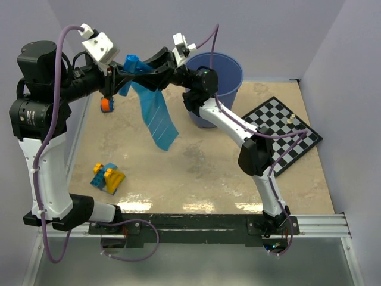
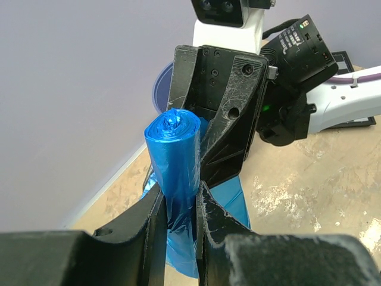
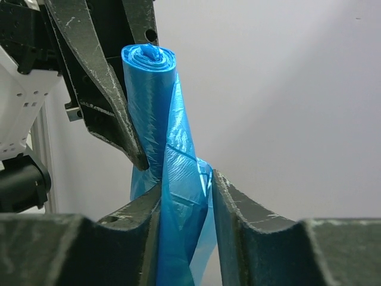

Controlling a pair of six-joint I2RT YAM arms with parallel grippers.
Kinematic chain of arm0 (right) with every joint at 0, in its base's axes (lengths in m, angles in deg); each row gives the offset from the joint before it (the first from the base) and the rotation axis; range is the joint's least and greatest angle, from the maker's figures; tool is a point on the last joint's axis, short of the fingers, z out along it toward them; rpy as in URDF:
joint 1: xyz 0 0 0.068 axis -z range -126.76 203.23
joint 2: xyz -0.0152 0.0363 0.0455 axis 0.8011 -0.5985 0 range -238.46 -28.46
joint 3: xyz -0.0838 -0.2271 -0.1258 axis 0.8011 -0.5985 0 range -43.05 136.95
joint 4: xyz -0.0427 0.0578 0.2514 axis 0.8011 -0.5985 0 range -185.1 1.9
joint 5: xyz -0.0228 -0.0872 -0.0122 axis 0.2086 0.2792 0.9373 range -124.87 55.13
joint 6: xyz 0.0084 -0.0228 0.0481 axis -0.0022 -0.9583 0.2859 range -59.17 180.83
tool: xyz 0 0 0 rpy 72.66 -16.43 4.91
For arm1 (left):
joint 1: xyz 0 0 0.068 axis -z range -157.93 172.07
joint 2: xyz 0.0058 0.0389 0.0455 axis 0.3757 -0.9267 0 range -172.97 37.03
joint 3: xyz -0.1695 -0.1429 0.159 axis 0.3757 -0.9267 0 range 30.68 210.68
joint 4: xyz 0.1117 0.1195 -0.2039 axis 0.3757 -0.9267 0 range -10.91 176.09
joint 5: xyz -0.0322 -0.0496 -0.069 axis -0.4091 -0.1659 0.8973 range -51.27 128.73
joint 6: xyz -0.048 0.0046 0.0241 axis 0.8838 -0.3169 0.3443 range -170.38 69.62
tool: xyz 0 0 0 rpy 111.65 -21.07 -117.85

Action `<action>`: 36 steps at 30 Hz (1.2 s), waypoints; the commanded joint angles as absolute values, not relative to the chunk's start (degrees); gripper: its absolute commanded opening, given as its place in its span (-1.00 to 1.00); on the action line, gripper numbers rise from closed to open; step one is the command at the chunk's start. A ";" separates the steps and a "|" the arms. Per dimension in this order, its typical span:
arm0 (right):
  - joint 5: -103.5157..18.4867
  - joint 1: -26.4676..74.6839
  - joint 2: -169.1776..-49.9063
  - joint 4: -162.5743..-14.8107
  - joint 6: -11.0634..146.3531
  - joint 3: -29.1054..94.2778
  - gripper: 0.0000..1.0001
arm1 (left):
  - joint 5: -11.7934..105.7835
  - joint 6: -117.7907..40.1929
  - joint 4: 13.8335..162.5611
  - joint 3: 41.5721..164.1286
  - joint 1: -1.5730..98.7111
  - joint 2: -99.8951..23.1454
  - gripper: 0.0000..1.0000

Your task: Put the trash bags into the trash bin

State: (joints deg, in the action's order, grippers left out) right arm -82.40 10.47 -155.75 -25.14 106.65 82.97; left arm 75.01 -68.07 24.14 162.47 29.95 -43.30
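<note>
A: Room to move?
B: Table [image 1: 196, 161] had walls at back, L & R of the top view. Its ctr and lower ctr lay bare.
A: What stood around?
B: Biggest first: trash bin [image 1: 232, 89] upper ctr-right by the back wall, w/ the R arm [image 1: 229, 122] crossing its front. Chessboard [image 1: 268, 116] mid-right, set at an angle. Toy blocks [image 1: 108, 177] lower left. Small orange bit [image 1: 107, 104] upper left, on the table.
A: Bin contents?
B: Couldn't tell; the arm hid part of the mouth.
A: Bags?
B: Trash bags [image 1: 156, 116] were a roll held in the air upper left-ctr, left of the bin, w/ a loose length hanging down. L gripper [image 2: 180, 190] was clamped on the roll. R gripper [image 3: 187, 182] was closing on the loose film right next to it.
</note>
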 commanded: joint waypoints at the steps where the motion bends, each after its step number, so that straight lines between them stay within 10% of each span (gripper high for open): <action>1: -83.13 9.64 -154.93 -19.10 109.00 84.74 -0.53 | 74.42 -67.34 25.80 163.84 29.72 -43.39 -1.00; 10: -86.20 10.60 -152.66 -7.25 120.84 79.83 -1.00 | 71.62 -66.38 28.69 165.24 29.63 -44.27 -1.00; 36: -64.94 15.35 -152.56 16.40 158.65 101.62 -1.00 | 61.33 -62.34 42.66 161.21 29.72 -57.80 -1.00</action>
State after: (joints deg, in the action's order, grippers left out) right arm -73.59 15.61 -157.93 -24.70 151.15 93.68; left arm 75.81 -61.47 43.92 164.37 32.03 -50.91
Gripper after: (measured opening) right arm 0.007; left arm 0.240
